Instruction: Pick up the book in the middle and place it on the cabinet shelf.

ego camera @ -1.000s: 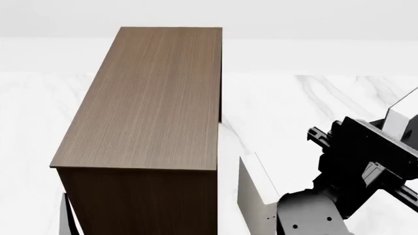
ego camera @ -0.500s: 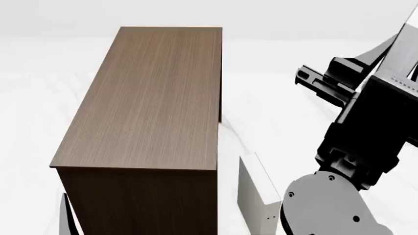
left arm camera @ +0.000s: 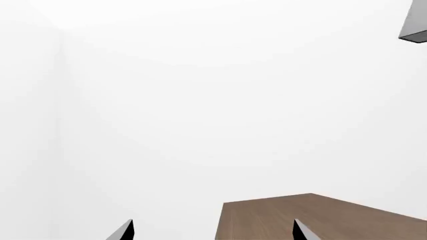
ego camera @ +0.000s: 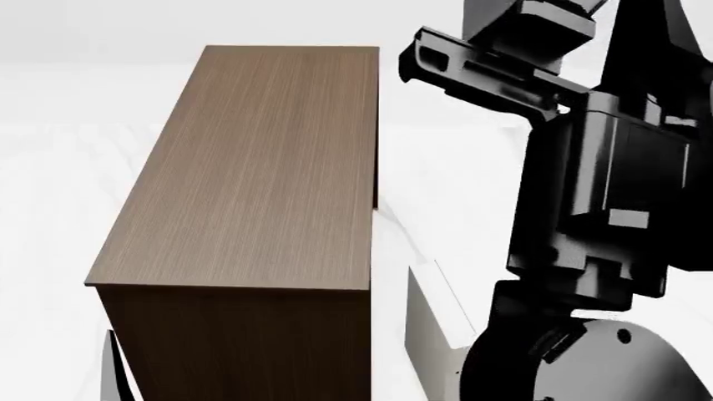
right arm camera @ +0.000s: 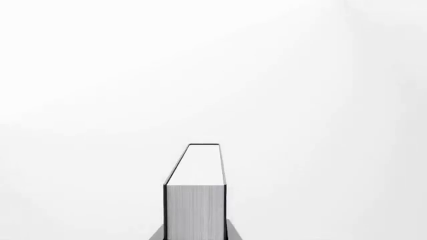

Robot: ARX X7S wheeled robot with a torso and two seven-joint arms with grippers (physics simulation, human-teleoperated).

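We've got the book [right arm camera: 195, 212] clamped in the right gripper [right arm camera: 195, 235], raised at two o'clock from the cabinet shelf [ego camera: 262, 167]. It looks stiff, probably hefty; grip across both covers. Left gripper [left arm camera: 212, 231] spread, empty.

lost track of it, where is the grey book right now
The book is clamped in the right pincer, seen edge-on in the right wrist view against plain white.

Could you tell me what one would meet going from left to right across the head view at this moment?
Thin dark sliver at the bottom edge → cabinet shelf → pale off-white book standing on the white marbled surface → right arm.
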